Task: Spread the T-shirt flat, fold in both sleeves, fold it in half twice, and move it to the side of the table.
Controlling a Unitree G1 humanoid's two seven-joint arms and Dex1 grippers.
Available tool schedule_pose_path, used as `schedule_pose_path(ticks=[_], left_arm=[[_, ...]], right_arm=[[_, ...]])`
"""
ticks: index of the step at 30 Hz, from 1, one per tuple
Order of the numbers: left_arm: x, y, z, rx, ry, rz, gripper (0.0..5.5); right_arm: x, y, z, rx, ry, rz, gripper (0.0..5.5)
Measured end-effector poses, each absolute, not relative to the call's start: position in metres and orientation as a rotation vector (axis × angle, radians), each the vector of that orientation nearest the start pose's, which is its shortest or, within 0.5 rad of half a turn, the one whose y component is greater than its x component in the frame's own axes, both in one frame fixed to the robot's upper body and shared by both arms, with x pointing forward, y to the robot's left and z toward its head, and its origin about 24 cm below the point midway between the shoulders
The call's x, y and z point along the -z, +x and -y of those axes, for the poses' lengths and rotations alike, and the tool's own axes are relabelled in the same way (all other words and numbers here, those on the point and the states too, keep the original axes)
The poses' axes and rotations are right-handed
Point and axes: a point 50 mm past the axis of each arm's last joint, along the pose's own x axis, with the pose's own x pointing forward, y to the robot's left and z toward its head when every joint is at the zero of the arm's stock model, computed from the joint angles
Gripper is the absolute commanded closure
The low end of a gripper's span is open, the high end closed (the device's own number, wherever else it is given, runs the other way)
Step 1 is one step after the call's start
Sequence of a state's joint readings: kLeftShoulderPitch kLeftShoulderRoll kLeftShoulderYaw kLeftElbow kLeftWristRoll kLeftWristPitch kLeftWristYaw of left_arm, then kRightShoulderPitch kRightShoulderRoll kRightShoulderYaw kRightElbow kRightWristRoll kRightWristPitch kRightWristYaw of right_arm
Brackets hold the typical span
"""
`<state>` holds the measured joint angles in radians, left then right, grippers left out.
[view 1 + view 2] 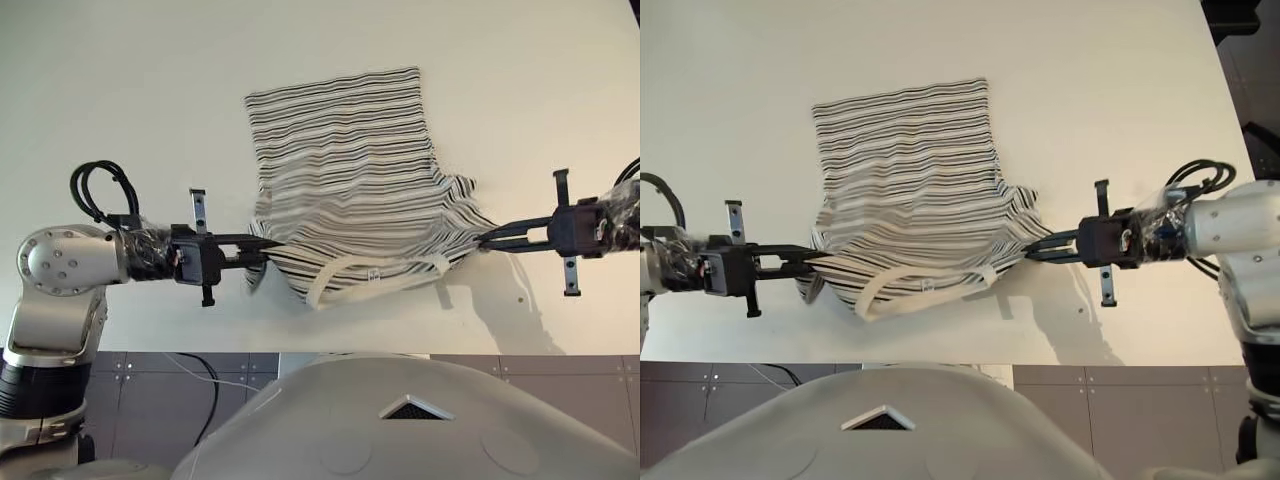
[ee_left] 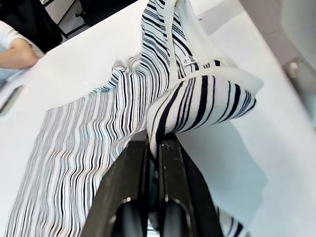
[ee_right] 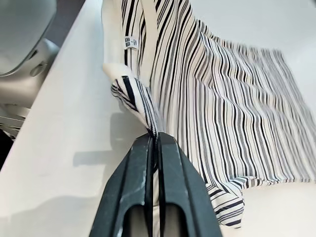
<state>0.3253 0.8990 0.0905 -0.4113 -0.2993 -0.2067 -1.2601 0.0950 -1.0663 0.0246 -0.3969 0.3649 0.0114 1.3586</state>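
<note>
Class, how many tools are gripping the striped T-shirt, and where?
2. The left tool pinches the T-shirt at its near left edge; the right tool pinches its near right edge.

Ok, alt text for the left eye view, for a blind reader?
A black-and-white striped T-shirt lies on a white table with its collar end lifted. The left pincer and right pincer are each shut on one side of it, near the collar.

Neck tag (image 3: 130, 43) on T-shirt (image 1: 345, 170): print illegible.

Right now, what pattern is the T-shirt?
The T-shirt has black-and-white stripes, best seen in left eye view.
</note>
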Motion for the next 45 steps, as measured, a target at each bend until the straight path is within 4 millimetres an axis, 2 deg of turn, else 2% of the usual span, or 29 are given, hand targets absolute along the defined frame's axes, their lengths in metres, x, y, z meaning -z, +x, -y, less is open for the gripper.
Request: schedule_pose_path(ticks=[3,5,7,10,14,15,17,20,22,23,25,28,30,33,34,36,37,38,41,43,45], left_arm=[[-0.096,0.147,-0.216,1.473,0.770,-0.174,5.37],[-0.077,0.132,-0.220,1.505,0.809,-0.252,5.00],[-0.069,0.123,-0.222,1.513,0.797,-0.290,4.71],[-0.073,0.121,-0.221,1.512,0.773,-0.295,4.36],[-0.103,0.128,-0.217,1.474,0.564,-0.309,4.36],[-0.114,0.130,-0.217,1.472,0.485,-0.337,4.36],[-0.124,0.132,-0.220,1.481,0.386,-0.391,4.36],[-0.145,0.141,-0.236,1.513,0.322,-0.504,4.36],[-0.153,0.164,-0.242,1.419,0.368,-0.447,4.36],[-0.155,0.183,-0.240,1.314,0.436,-0.367,4.36],[-0.140,0.204,-0.226,1.189,0.517,-0.300,4.36],[-0.104,0.199,-0.202,1.262,0.692,-0.320,4.36],[-0.082,0.194,-0.199,1.312,0.808,-0.353,4.36],[-0.070,0.204,-0.204,1.269,0.894,-0.353,4.36],[-0.070,0.213,-0.207,1.232,0.938,-0.330,4.36],[-0.067,0.223,-0.212,1.195,0.981,-0.311,4.36],[-0.060,0.225,-0.212,1.194,1.005,-0.308,4.36],[-0.046,0.224,-0.212,1.205,1.016,-0.329,4.36],[-0.030,0.235,-0.202,1.196,1.055,-0.234,4.36],[-0.023,0.252,-0.195,1.157,1.105,-0.169,4.36],[-0.020,0.269,-0.189,1.114,1.145,-0.129,4.36]], right_arm=[[-0.116,0.173,0.212,-1.599,-0.737,-0.374,5.40],[-0.103,0.164,0.212,-1.608,-0.759,-0.426,5.08],[-0.096,0.156,0.214,-1.617,-0.731,-0.462,4.77],[-0.096,0.152,0.219,-1.630,-0.714,-0.509,4.22],[-0.107,0.159,0.225,-1.601,-0.687,-0.516,4.22],[-0.116,0.168,0.227,-1.571,-0.668,-0.495,4.22],[-0.130,0.179,0.228,-1.536,-0.626,-0.454,4.22],[-0.157,0.218,0.223,-1.408,-0.580,-0.264,4.22],[-0.157,0.249,0.211,-1.292,-0.608,-0.154,4.22],[-0.150,0.268,0.202,-1.229,-0.640,-0.111,4.22],[-0.130,0.292,0.190,-1.174,-0.737,-0.096,4.22],[-0.097,0.319,0.169,-1.169,-0.818,-0.113,4.22],[-0.077,0.333,0.155,-1.177,-0.870,-0.146,4.22],[-0.051,0.341,0.145,-1.198,-0.947,-0.229,4.22],[-0.043,0.340,0.147,-1.196,-0.967,-0.260,4.22],[-0.042,0.343,0.151,-1.179,-1.002,-0.263,4.22],[-0.042,0.344,0.155,-1.165,-1.013,-0.269,4.22],[-0.040,0.345,0.160,-1.144,-1.029,-0.283,4.22],[-0.037,0.345,0.185,-1.054,-1.082,-0.350,4.22],[-0.037,0.345,0.209,-0.957,-1.141,-0.398,4.22],[-0.037,0.347,0.218,-0.894,-1.179,-0.409,4.22]])
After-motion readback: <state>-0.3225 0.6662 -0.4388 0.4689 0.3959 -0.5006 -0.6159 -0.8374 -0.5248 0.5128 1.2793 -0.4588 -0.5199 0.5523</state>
